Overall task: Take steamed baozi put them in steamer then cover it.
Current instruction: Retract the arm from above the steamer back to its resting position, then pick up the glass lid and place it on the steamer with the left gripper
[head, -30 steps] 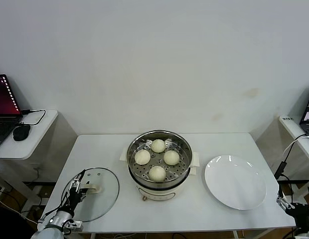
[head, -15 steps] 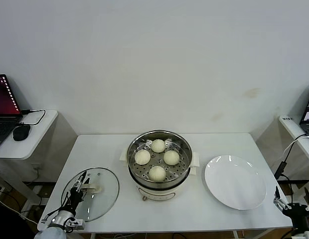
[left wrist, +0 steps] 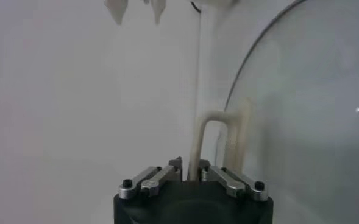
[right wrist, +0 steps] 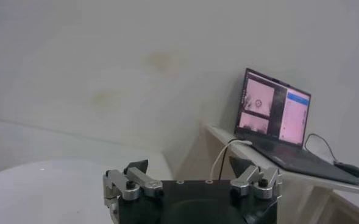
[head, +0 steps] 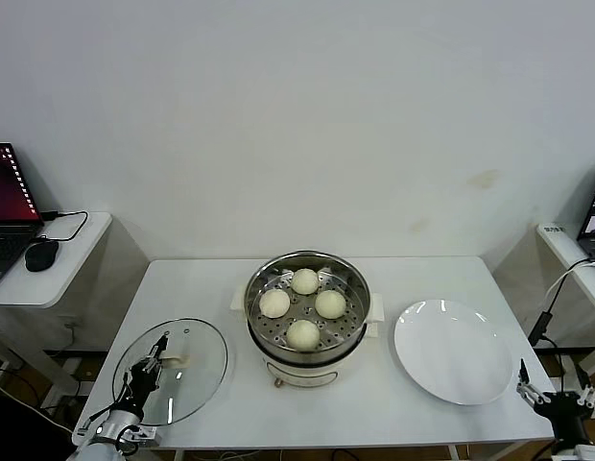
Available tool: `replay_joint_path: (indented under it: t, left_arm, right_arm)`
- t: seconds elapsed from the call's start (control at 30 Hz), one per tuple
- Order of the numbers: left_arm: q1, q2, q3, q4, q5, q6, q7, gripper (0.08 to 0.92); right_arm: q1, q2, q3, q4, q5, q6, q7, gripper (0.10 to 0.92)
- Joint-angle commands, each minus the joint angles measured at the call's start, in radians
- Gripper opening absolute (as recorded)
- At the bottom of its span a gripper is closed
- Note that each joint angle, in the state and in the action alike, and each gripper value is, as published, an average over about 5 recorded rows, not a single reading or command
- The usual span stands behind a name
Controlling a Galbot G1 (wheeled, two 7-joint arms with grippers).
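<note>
Since a second ago, the left gripper [head: 161, 357] has closed from wide open onto the cream-white handle [left wrist: 219, 143] of the round clear glass cover [head: 173, 372], near left on the white table [head: 374, 403]. Four cream-white steamed baozi [head: 303, 333] sit in the round stainless-steel steamer [head: 307, 303]. Near right, the right gripper [head: 554, 396] hangs wide open, empty, beside the flat white plate [head: 453, 351].

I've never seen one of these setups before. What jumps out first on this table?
The shiny round steel steamer at the table's centre, open, with four cream-white round baozi on its perforated tray. To its left lies the clear round glass cover, whose cream handle the left gripper is shut on. A flat white round plate lies to the steamer's right.
</note>
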Motion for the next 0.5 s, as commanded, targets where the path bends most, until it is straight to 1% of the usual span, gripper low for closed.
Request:
replay_joint_path:
  t: [0.03,0.17,0.3,0.4,0.5]
  left_arm:
    - [0.081,0.037,-0.06,-0.218,-0.031,0.101,0.029,0.153]
    - [0.104,0.099,-0.104,-0.363,-0.089,0.206,0.139,0.153]
    - [0.086,0.184,-0.131,-0.46,-0.186,0.285,0.249,0.153]
    - [0.062,0.256,-0.103,-0.521,-0.277,0.339,0.314,0.153]
    - [0.027,0.311,-0.04,-0.583,-0.34,0.39,0.351,0.153]
  right_arm:
    - [-0.002,-0.004,-0.036,0.012,-0.016,0.001,-0.002,0.823]
    - [-0.004,-0.005,-0.046,0.017,-0.021,0.004,-0.003,0.823]
    - [-0.008,-0.005,-0.054,0.02,-0.028,0.01,-0.004,0.823]
    - [-0.012,-0.004,-0.061,0.023,-0.039,0.016,-0.004,0.823]
    - [-0.014,0.0,-0.07,0.027,-0.052,0.022,-0.003,0.823]
